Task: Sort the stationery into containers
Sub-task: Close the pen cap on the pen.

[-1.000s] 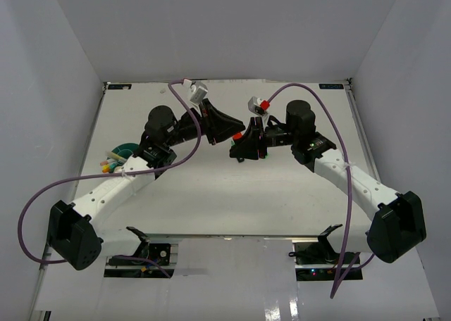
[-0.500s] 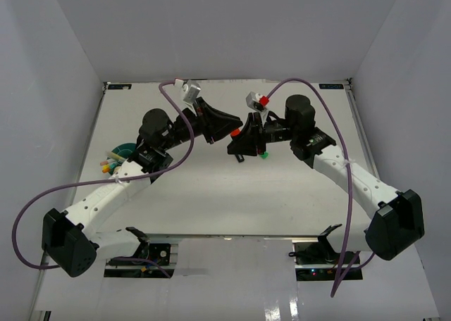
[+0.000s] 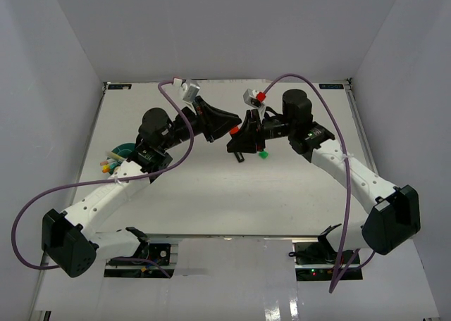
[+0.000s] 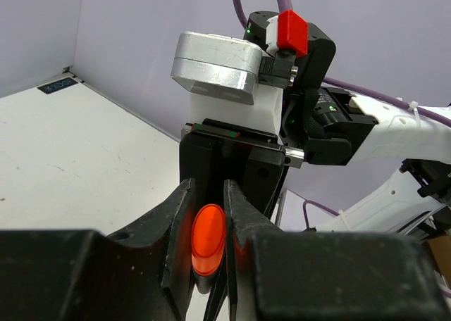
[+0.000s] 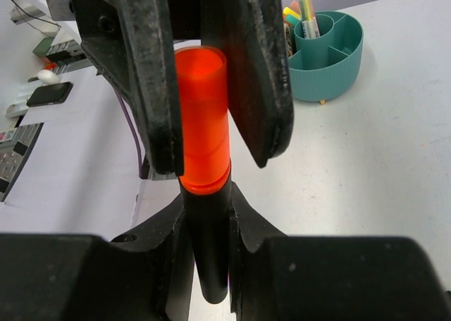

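Pinching marker [image 5: 202,145] mid-air, left claw [image 4: 209,219] on cap [image 4: 208,231], right claw [image 5: 206,226] on barrel [image 5: 208,265], probably a handoff toward tub [image 3: 126,149] at 9 o'clock.

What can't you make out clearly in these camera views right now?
- Teal tub: top view, mostly behind the left arm; right wrist view, its left side is hidden by the left gripper.
- Marker: top view shows only an orange speck between the grippers.
- Small green item: top view, too small to identify.
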`<state>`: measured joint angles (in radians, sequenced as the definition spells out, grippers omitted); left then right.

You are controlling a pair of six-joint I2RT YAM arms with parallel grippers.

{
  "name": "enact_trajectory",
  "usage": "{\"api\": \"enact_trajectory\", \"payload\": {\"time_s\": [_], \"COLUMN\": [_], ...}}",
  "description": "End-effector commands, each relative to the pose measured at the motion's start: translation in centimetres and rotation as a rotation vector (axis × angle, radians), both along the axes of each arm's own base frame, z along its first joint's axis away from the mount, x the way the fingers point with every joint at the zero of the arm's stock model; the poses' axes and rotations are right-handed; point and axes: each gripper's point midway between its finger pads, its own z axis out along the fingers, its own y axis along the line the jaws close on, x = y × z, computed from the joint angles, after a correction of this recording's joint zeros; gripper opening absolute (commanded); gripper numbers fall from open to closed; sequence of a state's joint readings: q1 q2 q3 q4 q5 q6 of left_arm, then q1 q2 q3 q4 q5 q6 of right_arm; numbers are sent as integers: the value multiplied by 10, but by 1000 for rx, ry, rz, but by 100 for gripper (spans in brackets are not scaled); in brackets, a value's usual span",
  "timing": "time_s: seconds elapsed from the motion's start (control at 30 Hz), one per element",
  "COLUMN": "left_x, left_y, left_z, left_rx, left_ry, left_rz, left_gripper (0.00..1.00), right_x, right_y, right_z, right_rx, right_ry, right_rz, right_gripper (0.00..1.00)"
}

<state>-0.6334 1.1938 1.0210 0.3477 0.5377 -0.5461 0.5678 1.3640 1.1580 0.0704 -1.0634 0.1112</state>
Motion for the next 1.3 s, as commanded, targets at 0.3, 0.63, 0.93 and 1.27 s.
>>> {"api": "enact_trajectory", "payload": {"time_s": [0.3,0.63,0.93,1.27], "left_x": [-62,-61,-61,-68], "left_y": [-17,-19,-24,-26], "left_z": [-83,-87,-89,-106], "left_rx": [211,216,202,229], "left_ry": [194,226,274,345], "left_rz": [-335,-339,-339,-376], "left_gripper": [0,0,0,0], "right_x": [20,21,31,42], "right_y": [-11,-12,-7,-3], "right_z": [103,108,113,126], "right_rx": [208,222,230,230], "right_ry": [-318,-318,-319,-350], "right_rz": [-33,-26,-36,-51], "right_gripper": [8,8,8,8]}}
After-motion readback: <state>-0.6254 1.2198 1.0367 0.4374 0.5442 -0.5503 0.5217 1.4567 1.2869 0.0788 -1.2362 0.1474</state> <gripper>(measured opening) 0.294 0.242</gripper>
